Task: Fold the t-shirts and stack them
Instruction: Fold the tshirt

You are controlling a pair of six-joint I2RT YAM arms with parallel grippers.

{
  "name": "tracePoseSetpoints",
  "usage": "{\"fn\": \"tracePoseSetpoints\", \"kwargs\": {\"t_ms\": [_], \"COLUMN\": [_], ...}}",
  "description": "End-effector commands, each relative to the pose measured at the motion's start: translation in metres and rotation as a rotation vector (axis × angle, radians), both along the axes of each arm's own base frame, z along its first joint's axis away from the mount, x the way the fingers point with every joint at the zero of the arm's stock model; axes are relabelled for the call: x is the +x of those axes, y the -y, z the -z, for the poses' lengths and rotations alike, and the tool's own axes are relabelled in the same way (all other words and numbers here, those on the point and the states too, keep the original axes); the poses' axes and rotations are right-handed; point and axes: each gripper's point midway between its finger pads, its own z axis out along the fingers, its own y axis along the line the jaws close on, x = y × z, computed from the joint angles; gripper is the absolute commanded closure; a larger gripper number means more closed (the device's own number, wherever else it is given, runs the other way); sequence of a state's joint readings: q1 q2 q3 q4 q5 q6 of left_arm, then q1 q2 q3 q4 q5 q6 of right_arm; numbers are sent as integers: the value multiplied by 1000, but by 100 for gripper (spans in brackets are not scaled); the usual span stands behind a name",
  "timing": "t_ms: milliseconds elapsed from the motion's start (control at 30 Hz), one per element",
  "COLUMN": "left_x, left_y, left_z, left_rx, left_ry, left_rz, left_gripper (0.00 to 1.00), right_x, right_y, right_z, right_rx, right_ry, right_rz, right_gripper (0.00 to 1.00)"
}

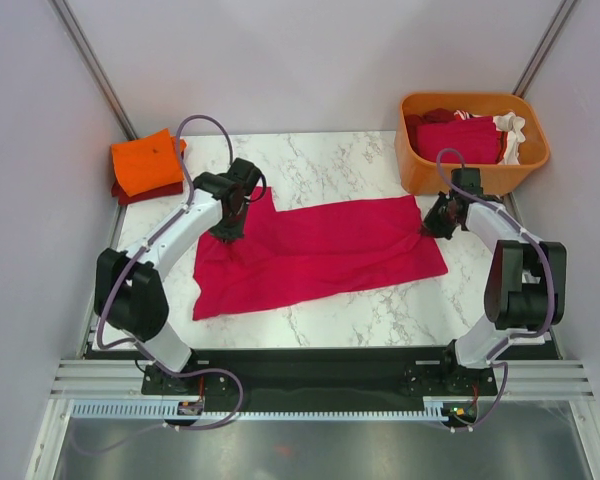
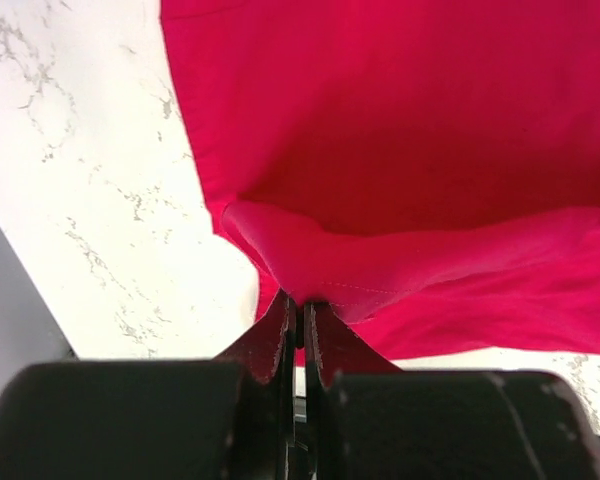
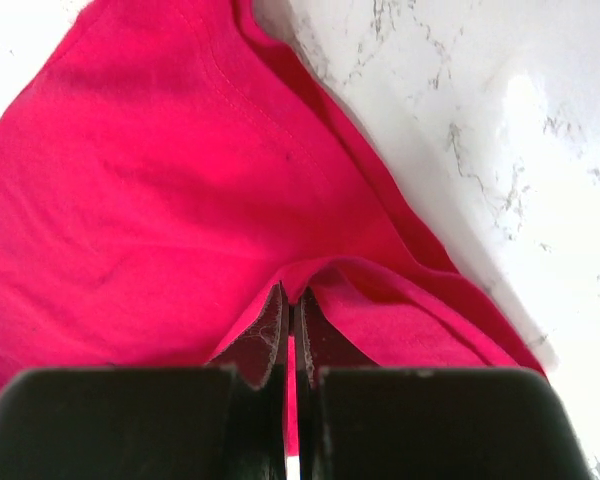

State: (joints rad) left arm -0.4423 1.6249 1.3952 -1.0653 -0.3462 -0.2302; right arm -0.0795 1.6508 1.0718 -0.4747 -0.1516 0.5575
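A crimson-pink t-shirt (image 1: 320,255) lies spread across the marble table, partly folded lengthwise. My left gripper (image 1: 230,230) is shut on the shirt's left part, a fold of cloth (image 2: 310,270) pinched between its jaws (image 2: 300,305). My right gripper (image 1: 435,222) is shut on the shirt's right edge (image 3: 310,275), cloth bunched at the fingertips. A folded orange shirt (image 1: 145,162) lies on a folded dark red one (image 1: 130,193) at the back left corner. More shirts, dark red (image 1: 455,138) and white (image 1: 510,130), sit in the tub.
An orange plastic tub (image 1: 470,170) stands at the back right corner, close behind the right gripper. Grey walls enclose the table (image 1: 340,160) on three sides. Bare marble shows behind and in front of the spread shirt.
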Motion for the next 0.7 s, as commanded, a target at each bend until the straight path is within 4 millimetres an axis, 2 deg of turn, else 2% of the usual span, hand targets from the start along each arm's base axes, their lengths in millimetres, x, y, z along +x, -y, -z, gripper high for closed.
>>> {"fn": "tracePoseSetpoints", "kwargs": {"t_ms": [0,100,267,367,400,467,500,567,633,667], "left_x": [29,42,55,59,60,67,70,73,69,63], "left_y": [-10,-15,-29,-30,-31,-32,-32,-31,-26,-23], "left_z": [-20,-21,-8,-1,6,7,10,5,-13,-16], "left_rx": [54,108,187,188,197,214,220,212,135,98], "left_ry": [98,112,92,75,59,80,80,100,159,170], "left_rz": [2,-6,-36,-37,-40,-59,-62,-91,-148,-166], "left_gripper": [98,98,98,96,92,75,65,45,37,31], "right_x": [24,30,34,38,38,41,41,43,41,39], "right_y": [5,5,10,10,10,11,12,13,15,21], "right_z": [-11,-6,0,3,4,4,4,-2,-11,-23], "right_rx": [-37,-37,-64,-60,-58,-69,-74,-88,-108,-146], "right_ry": [64,56,45,39,36,38,41,52,65,93], "right_rz": [6,7,20,19,22,25,26,23,19,29], "right_gripper": [99,99,98,93,82,66,47,33,19,8]}}
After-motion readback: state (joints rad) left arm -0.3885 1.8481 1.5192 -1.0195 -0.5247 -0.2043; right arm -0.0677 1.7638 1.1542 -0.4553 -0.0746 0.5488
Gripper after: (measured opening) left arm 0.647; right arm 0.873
